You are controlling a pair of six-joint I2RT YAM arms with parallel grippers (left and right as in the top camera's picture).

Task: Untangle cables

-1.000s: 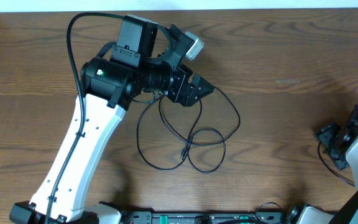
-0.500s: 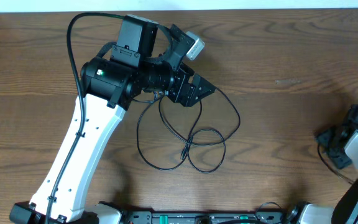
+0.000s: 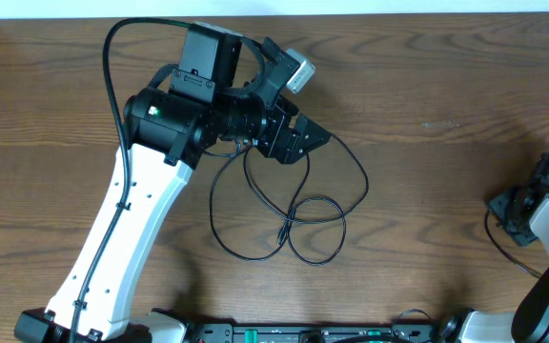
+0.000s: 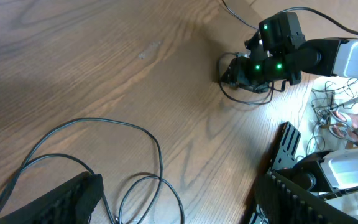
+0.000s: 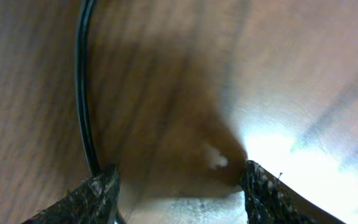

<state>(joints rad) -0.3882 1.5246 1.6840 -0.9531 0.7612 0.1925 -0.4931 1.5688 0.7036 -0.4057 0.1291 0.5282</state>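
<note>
Black cable (image 3: 289,214) lies in loose overlapping loops at the centre of the wood table (image 3: 427,86), just on the near side of the left gripper (image 3: 308,138). Its small plug end (image 3: 281,232) sits among the loops. Second black cable (image 5: 82,81) is at the right edge, curling under the right gripper (image 5: 179,183) and running beside one finger (image 5: 98,193).

Left gripper is spread wide with nothing between the fingers. Right gripper is only part open, with the cable beside the pad and not pinched.

Handling guess: light, limp and very thin. It will likely slide on the wood and drag neighbouring loops, and it lies flat enough to miss. I'd pinch near the plug end or on a free outer arc, away from crossings.

No containers in view.
</note>
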